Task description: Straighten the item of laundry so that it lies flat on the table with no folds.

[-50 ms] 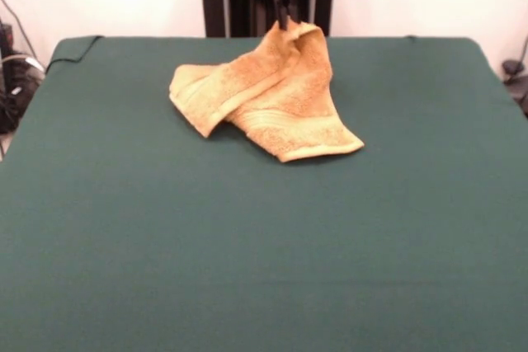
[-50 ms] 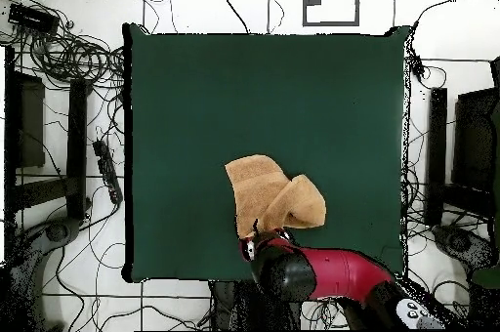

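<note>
Claw [image 1: 283, 21] pinching the raised peak of the towel [image 1: 268, 96], whose two crumpled lobes drape below it onto the table [image 1: 264, 253]. To flatten well, the held edge likely needs drawing away from the resting lobes, kept taut. Arm [image 2: 332, 274] points steeply down, directly over the peak.

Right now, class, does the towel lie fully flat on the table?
No: the towel is bunched, with one part lifted up at the claw above the table.

Bright, even light from above – wall behind glares white in front view; soft shadow under towel [image 1: 268, 92], counter [image 1: 247, 245] matte, no glare.
</note>
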Available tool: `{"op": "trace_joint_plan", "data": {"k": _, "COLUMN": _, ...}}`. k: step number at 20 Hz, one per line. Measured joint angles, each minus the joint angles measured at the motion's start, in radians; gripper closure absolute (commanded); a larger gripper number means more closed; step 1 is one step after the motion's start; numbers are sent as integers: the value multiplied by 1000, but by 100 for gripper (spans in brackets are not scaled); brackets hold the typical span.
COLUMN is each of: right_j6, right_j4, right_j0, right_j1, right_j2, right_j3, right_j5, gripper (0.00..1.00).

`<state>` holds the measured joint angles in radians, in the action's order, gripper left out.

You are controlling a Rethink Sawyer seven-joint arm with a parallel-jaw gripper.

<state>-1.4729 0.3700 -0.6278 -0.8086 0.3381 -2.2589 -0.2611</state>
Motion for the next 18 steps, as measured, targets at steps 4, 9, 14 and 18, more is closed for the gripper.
{"op": "trace_joint_plan", "data": {"k": 4, "right_j6": 0, "right_j4": -20, "right_j0": -4, "right_j1": -51, "right_j2": 17, "right_j3": 1, "right_j5": -70, "gripper": 100}}
{"op": "trace_joint_plan", "data": {"k": 9, "right_j6": 0, "right_j4": -63, "right_j0": -15, "right_j1": -126, "right_j2": 47, "right_j3": 4, "right_j5": -149, "gripper": 100}}
{"op": "trace_joint_plan", "data": {"k": 14, "right_j6": 0, "right_j4": -101, "right_j0": -16, "right_j1": -188, "right_j2": 59, "right_j3": 11, "right_j5": -209, "gripper": 100}}
{"op": "trace_joint_plan", "data": {"k": 18, "right_j6": 0, "right_j4": -134, "right_j0": -16, "right_j1": -248, "right_j2": 60, "right_j3": 27, "right_j5": -273, "gripper": 100}}
